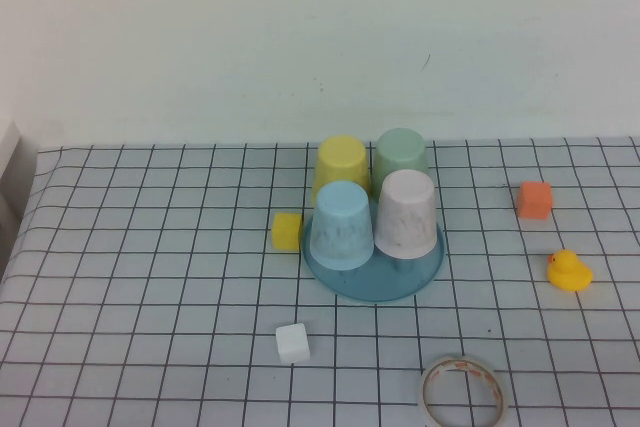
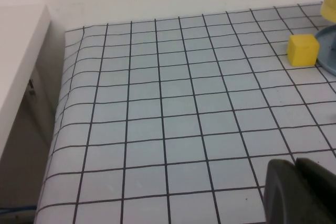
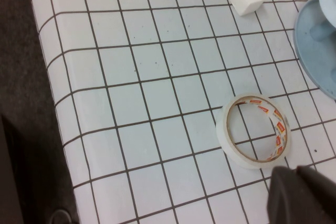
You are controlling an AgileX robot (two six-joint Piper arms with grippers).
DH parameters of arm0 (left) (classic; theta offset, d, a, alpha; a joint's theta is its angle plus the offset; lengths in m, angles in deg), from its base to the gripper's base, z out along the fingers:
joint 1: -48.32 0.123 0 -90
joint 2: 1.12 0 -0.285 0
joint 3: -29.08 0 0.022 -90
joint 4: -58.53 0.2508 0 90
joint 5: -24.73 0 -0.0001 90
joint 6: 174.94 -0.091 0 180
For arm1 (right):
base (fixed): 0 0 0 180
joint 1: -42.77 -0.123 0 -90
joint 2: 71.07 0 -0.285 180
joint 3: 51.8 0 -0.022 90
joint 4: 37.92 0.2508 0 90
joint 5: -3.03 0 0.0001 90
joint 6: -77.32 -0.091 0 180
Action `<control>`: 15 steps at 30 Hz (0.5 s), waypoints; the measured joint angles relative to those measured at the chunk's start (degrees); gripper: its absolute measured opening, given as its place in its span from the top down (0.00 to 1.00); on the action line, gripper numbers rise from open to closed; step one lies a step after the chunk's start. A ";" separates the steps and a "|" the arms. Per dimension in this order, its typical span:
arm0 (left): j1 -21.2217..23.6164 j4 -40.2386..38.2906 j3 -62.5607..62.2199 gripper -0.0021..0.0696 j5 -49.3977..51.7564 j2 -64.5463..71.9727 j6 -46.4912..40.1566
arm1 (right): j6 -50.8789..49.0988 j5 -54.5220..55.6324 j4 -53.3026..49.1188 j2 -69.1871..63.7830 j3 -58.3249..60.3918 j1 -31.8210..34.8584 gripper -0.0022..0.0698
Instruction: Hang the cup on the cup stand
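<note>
The pale pink cup (image 1: pixel 406 212) sits upside down on the front right of the teal-blue cup stand (image 1: pixel 372 285) in the high view. Beside it on the stand stand three more inverted cups: light blue (image 1: pixel 341 224), yellow (image 1: pixel 341 165) and pale green (image 1: pixel 401 155). The pegs are partly hidden under the cups. Neither arm shows in the high view. My left gripper (image 2: pixel 294 163) is shut and empty, low over the table well to the left of the stand. My right gripper (image 3: pixel 295 170) is shut and empty, just short of the tape roll near the table's front edge.
A yellow block (image 1: pixel 287 230) lies left of the stand and a white cube (image 1: pixel 293 343) in front of it. A tape roll (image 1: pixel 462 394) lies at the front right. An orange block (image 1: pixel 535 199) and a yellow duck (image 1: pixel 568 272) lie on the right.
</note>
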 joint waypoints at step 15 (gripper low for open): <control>0.00 0.89 -0.09 0.97 0.00 0.00 1.85 | -0.68 0.00 0.00 0.00 0.00 0.00 0.97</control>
